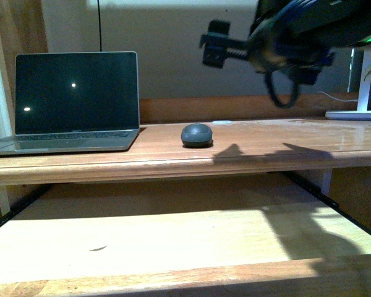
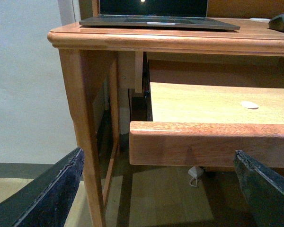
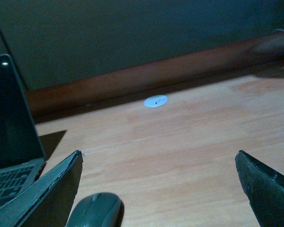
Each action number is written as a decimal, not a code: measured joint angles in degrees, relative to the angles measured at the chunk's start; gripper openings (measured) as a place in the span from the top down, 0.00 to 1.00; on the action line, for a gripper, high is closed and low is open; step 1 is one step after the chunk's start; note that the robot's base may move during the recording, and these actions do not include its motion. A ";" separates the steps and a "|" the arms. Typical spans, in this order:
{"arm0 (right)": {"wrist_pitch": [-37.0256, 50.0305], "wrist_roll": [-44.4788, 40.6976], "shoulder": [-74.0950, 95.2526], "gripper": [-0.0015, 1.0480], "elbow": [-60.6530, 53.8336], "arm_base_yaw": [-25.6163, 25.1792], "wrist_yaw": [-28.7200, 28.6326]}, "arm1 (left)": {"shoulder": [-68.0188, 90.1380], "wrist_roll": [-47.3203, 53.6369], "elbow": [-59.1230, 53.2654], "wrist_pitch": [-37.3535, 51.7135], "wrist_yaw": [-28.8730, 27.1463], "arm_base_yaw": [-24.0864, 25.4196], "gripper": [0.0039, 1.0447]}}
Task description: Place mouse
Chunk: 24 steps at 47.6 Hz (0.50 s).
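Observation:
The dark grey mouse (image 1: 196,135) sits on the wooden desk top (image 1: 266,145), just right of the laptop. My right gripper (image 1: 214,49) hangs open and empty in the air above and slightly right of the mouse. In the right wrist view the mouse (image 3: 94,210) lies low between the open fingers (image 3: 61,189), near one of them, apart from both. My left gripper (image 2: 158,152) is open and empty, low beside the desk's left leg, out of the front view. The mouse's edge (image 2: 283,21) shows far off in the left wrist view.
An open laptop (image 1: 74,102) with a dark screen stands at the desk's left. A pull-out wooden tray (image 1: 173,235) extends below the desk top. A white disc (image 3: 155,100) lies near the back rail. A white stand (image 1: 358,111) is at the far right.

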 joint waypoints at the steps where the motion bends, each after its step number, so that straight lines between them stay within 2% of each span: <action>1: 1.09 0.02 -2.14 0.07 -3.04 -0.57 -1.90 | 0.00 0.00 0.00 0.00 0.00 0.00 0.07; 13: 17.33 -0.07 -21.33 0.07 -40.22 -7.93 -28.63 | 0.00 0.00 0.02 0.00 0.00 0.00 0.07; 24: 21.57 -4.00 -32.68 0.07 -63.36 -18.60 -50.29 | 0.00 -0.02 0.00 0.00 0.00 0.00 0.07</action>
